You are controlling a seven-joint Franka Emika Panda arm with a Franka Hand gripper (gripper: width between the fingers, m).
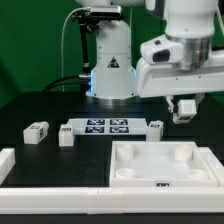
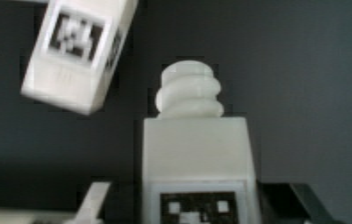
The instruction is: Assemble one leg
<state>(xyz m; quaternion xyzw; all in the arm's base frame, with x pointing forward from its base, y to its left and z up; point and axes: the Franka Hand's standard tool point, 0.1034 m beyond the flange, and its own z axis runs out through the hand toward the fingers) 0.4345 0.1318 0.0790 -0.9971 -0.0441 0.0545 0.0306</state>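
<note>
My gripper hangs at the exterior view's right, above the far right part of the large white square panel. In the wrist view the gripper is shut on a white leg: both fingers press its sides. The leg's knobbly screw end points away from the gripper, and a tag shows on its near face. In the exterior view the held leg is only a small shape between the fingers. Another leg lies on the dark table to its left.
The marker board lies mid-table. Loose legs lie at its left and at its right end. A white rail runs along the front left. The robot base stands behind.
</note>
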